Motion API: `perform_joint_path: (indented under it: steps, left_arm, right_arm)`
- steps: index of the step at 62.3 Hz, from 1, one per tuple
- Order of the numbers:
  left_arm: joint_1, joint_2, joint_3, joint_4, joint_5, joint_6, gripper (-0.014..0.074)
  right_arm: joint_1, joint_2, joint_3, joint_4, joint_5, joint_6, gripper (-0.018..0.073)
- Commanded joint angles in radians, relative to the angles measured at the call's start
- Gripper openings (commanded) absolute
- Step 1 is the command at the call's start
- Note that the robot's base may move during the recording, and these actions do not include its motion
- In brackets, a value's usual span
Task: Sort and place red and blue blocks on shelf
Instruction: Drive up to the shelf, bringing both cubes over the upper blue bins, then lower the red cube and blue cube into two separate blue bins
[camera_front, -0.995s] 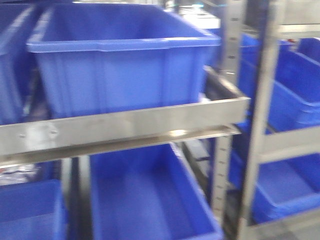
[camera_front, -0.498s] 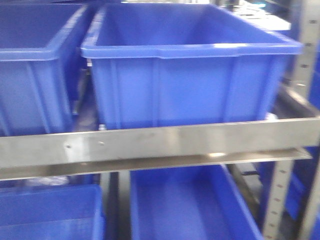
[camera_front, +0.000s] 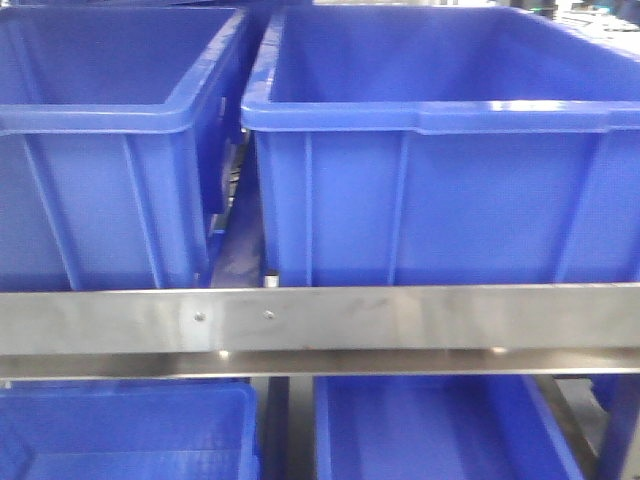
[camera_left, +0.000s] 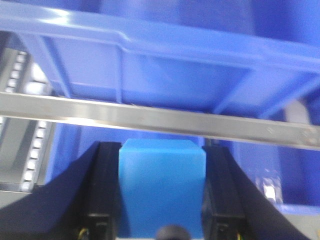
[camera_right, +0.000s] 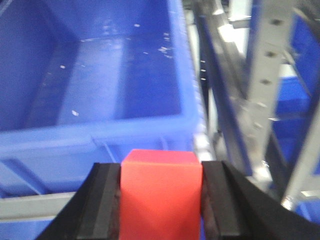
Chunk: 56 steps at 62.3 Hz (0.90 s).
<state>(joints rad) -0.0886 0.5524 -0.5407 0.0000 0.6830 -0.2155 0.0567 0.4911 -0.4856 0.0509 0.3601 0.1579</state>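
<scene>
In the left wrist view, the left gripper (camera_left: 161, 148) is closed narrowly on the blue block (camera_left: 162, 192) at the bottom centre of the frame. The block is a plain, matte, bright blue cube with sharp edges, and its side faces press against the two black fingers (camera_left: 106, 185). Above it, the flat steel rail of the shelf (camera_left: 150, 117) runs across the frame, with a big blue bin (camera_left: 175, 75) sitting over it.

In the right wrist view, the right gripper (camera_right: 161, 167) clamps the red block (camera_right: 160, 200) at the bottom centre in the same way. It is a smooth, bright red cube, gripped on both sides. Behind it, in the upper left, an open bin (camera_right: 100, 75) shows pale specks on its floor.

In the front view, the rail (camera_front: 420, 318) crosses the lower frame and carries two screws (camera_front: 199, 316) left of centre. Two bins (camera_front: 450, 200) stand side by side above it, and two more sit below.
</scene>
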Motion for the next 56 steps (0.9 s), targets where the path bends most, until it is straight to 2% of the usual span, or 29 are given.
perform_joint_path:
  steps: [1, 56]
  left_arm:
    - [0.000, 0.002, -0.028, -0.007, -0.073, -0.008, 0.0125]
    - [0.000, 0.002, -0.028, -0.007, -0.073, -0.008, 0.0125]
  right_arm:
    - [-0.006, 0.000, -0.029, -0.011, -0.087, -0.003, 0.0049]
    - [-0.006, 0.000, -0.029, -0.011, -0.087, -0.003, 0.0049]
